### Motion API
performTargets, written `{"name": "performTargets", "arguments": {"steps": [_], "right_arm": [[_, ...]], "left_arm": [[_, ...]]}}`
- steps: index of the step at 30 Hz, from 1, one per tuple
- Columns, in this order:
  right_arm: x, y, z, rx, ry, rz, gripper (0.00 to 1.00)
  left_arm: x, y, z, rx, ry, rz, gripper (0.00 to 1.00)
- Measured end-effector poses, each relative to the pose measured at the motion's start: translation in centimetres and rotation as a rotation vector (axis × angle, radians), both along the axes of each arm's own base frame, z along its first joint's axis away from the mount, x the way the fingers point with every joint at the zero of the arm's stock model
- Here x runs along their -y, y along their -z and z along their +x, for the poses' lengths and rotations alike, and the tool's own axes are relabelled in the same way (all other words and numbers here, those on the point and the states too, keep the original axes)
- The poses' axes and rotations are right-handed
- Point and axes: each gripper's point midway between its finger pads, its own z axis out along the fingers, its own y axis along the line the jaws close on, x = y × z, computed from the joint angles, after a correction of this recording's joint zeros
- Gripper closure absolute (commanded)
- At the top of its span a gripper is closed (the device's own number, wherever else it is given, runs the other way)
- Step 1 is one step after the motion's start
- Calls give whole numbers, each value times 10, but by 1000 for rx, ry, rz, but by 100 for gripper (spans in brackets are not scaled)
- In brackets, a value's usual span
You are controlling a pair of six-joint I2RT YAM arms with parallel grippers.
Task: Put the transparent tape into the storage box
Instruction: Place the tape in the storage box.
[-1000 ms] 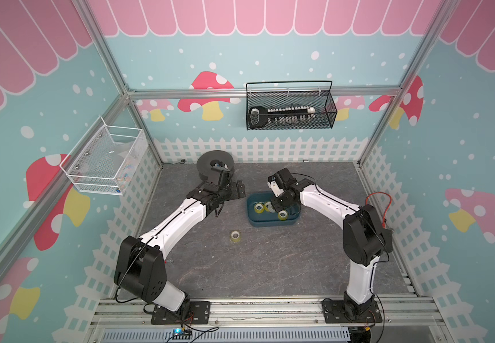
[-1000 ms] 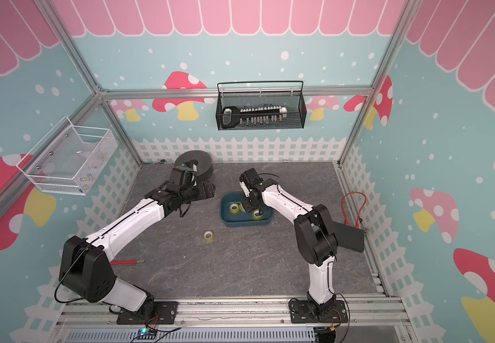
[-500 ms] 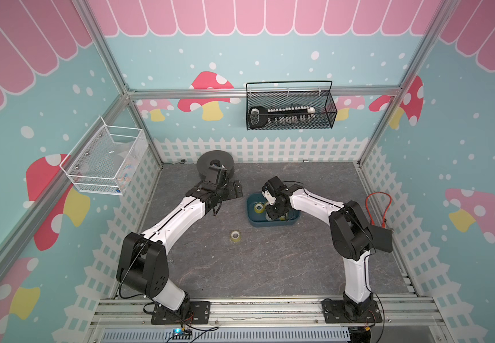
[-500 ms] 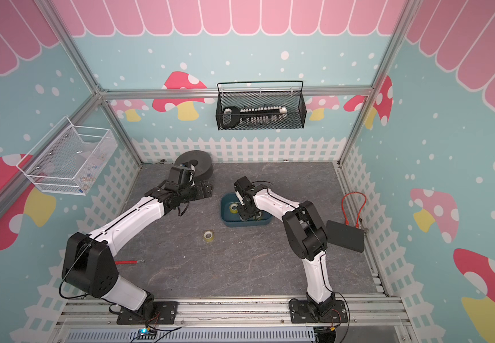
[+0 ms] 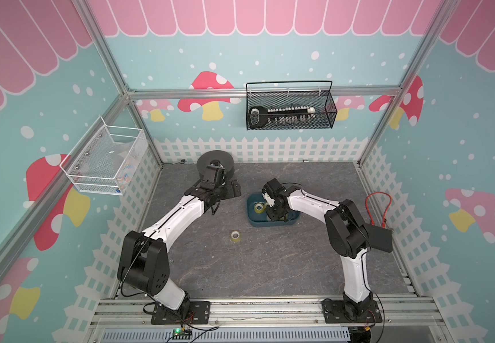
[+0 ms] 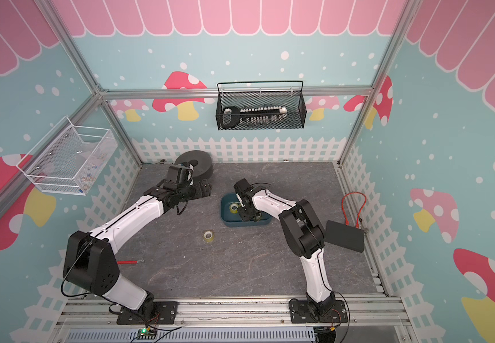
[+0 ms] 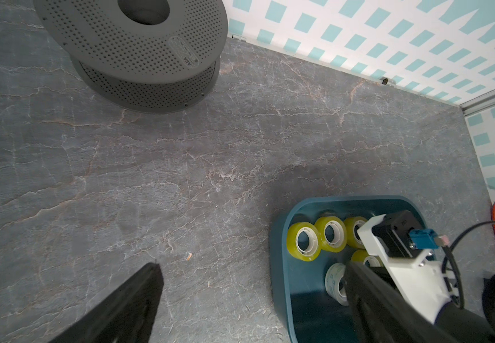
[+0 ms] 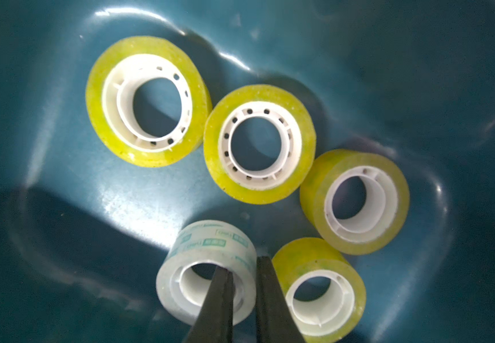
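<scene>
Resting inside the storage box beside four yellow rolls, clear tape roll pinched through its wall by right gripper, lowered into the tub from above it a second ago. Not yet released. Left gripper wide open, empty; one more roll loose on the floor.

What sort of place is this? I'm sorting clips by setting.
Probably a staged robot test cell, not a real room: mushroom-print walls on an aluminium frame, two arms bolted to a rail, a stone-look floor.
</scene>
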Motion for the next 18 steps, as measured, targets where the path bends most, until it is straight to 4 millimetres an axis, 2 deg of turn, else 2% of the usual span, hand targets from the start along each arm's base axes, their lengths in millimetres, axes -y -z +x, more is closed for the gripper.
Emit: {"name": "performTargets", "arguments": {"steps": [8, 18], "right_arm": [[1, 1, 1, 3, 6, -6, 99], [1, 0, 0, 10, 9, -14, 89]], "left_arm": [[-3, 0, 1, -1, 3, -2, 1], [-5, 0, 2, -1, 4, -6, 1]]}}
